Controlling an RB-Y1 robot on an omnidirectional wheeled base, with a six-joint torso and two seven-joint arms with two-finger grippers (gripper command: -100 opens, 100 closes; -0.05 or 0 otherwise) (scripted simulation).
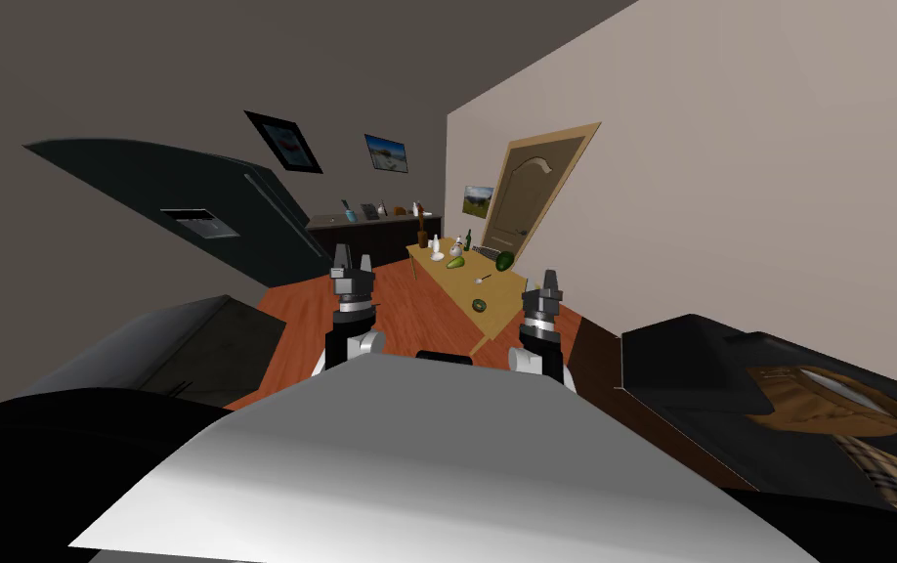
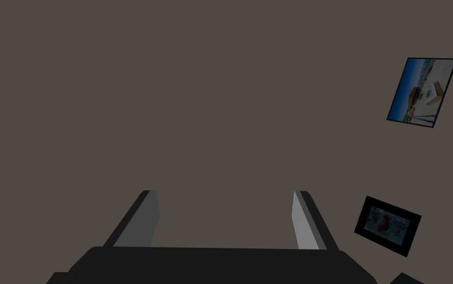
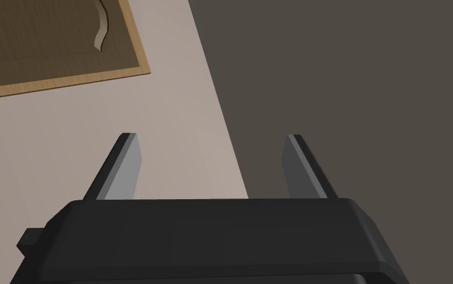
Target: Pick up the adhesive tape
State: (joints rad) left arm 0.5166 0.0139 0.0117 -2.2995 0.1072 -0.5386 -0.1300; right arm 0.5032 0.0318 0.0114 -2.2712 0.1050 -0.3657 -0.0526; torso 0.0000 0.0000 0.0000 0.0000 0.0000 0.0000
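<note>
None of the small items (image 1: 455, 262) on the yellow table (image 1: 454, 286), well ahead of both pincers, can be confirmed as the adhesive tape. Your left pincer (image 1: 351, 260) and right pincer (image 1: 550, 278) stand fully open and empty. Judge the task unstarted: approach and grasp remain.

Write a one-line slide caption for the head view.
Left end effector and right end effector, open, raised before a cluttered table near a door.

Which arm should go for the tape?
Likely right: both open, but the small round thing, maybe the tape, on the table's near end lies nearer the right gripper than the left gripper.
</note>
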